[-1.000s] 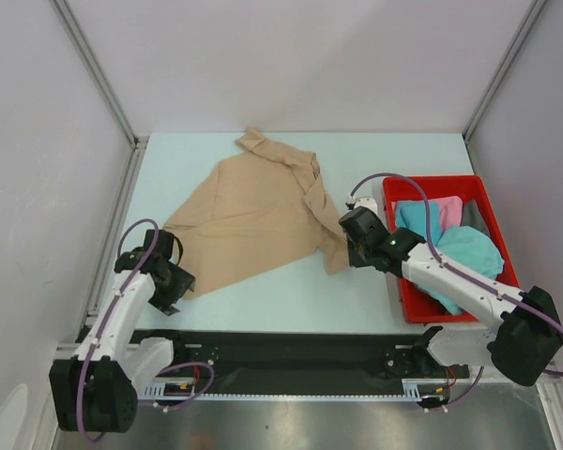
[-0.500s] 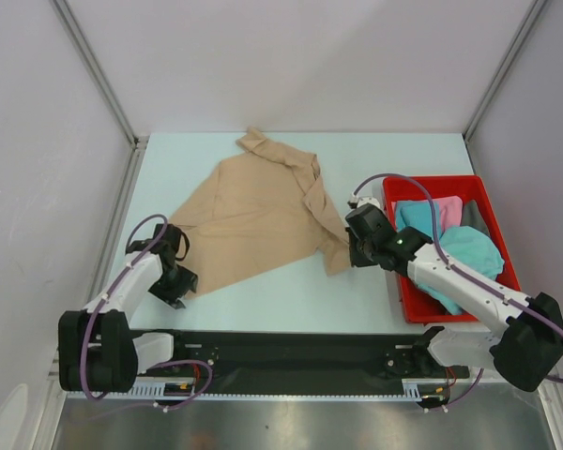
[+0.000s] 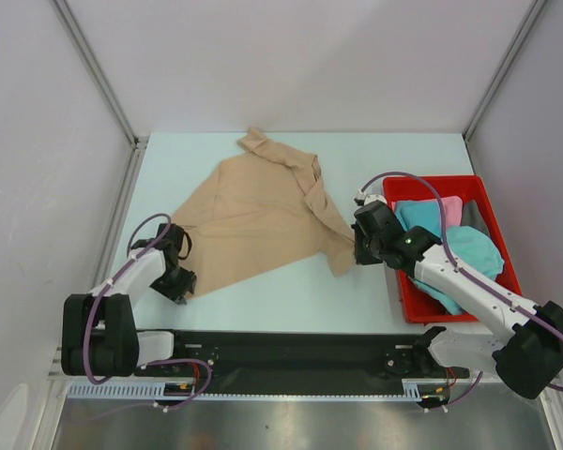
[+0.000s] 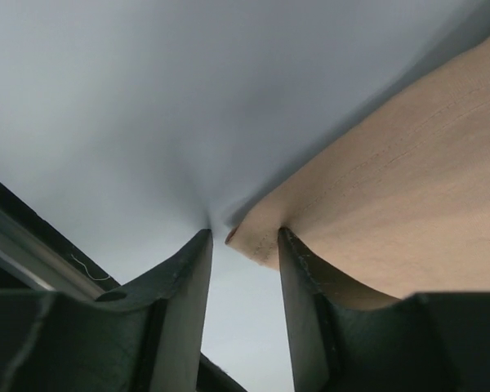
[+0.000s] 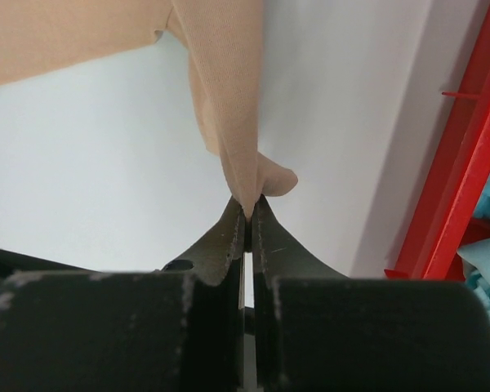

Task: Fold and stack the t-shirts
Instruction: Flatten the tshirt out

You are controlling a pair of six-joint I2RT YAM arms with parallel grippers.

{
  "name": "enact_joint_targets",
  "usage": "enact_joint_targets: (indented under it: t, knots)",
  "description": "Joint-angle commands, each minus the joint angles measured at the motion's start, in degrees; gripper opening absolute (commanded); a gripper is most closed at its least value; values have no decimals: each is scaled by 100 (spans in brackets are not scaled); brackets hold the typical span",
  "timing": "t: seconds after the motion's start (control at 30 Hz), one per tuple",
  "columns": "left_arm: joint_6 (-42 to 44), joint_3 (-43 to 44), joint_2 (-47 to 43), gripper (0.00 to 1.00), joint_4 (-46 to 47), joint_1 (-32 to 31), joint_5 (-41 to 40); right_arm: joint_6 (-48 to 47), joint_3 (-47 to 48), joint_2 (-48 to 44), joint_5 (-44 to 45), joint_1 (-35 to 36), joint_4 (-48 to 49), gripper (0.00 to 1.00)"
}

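A tan t-shirt (image 3: 253, 206) lies spread and rumpled on the pale table. My left gripper (image 3: 175, 280) sits low at the shirt's near left corner. In the left wrist view this gripper (image 4: 245, 235) is open, and the hemmed corner of the tan t-shirt (image 4: 408, 163) reaches into the gap against the right finger (image 4: 302, 278). My right gripper (image 3: 357, 251) is at the shirt's near right corner. The right wrist view shows it (image 5: 247, 204) shut on a pinched fold of the tan t-shirt (image 5: 229, 82). A teal t-shirt (image 3: 469, 248) and a pink one (image 3: 448, 211) lie in the bin.
A red plastic bin (image 3: 432, 183) stands at the right of the table, and its wall (image 5: 465, 163) is close beside my right gripper. Metal frame posts rise at the back corners. A black rail runs along the near edge by the arm bases.
My left gripper's jaws have narrowed around the shirt's near left corner. My right gripper has shifted a little to the right, drawing the shirt's near right corner with it.
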Motion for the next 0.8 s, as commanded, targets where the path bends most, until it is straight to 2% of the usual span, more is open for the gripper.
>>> enact_joint_targets:
  t: [0.0, 0.1, 0.13, 0.17, 0.3, 0.33, 0.4, 0.53, 0.6, 0.63, 0.77]
  knots:
    - [-99, -116, 136, 42, 374, 47, -63, -90, 124, -176, -48, -34, -87, 0]
    - [-29, -73, 285, 27, 533, 56, -80, -108, 229, -159, -13, -43, -166, 0]
    - [-11, -29, 329, 10, 585, 56, -115, -116, 273, -141, -13, -60, -184, 0]
    - [24, 24, 347, 0, 560, 56, -115, -125, 378, -115, -47, -95, -210, 0]
    - [471, 717, 94, 0, 25, 56, -448, -117, 912, 34, -389, -525, -167, 0]
    - [551, 1128, -56, 0, -272, 56, -632, -90, 1054, 87, -547, -796, -132, 0]
    - [770, 1586, -607, 0, -538, 56, -817, 102, 1701, 349, -1031, -1070, -105, 0]
    - [1272, 3244, -1234, 0, -942, 56, -932, 804, 2870, 885, -2250, -1939, 52, 0]
    - [1491, 3792, -1296, 0, -970, 56, -941, 1374, 3312, 1097, -3016, -2448, 236, 0]
    - [1544, 4308, -1323, 0, -979, 56, -959, 1499, 3784, 1315, -3210, -2573, 290, 0]
    - [1896, 5419, -1191, 0, -602, 56, -967, 1816, 4971, 1914, -3860, -2943, 711, 0]
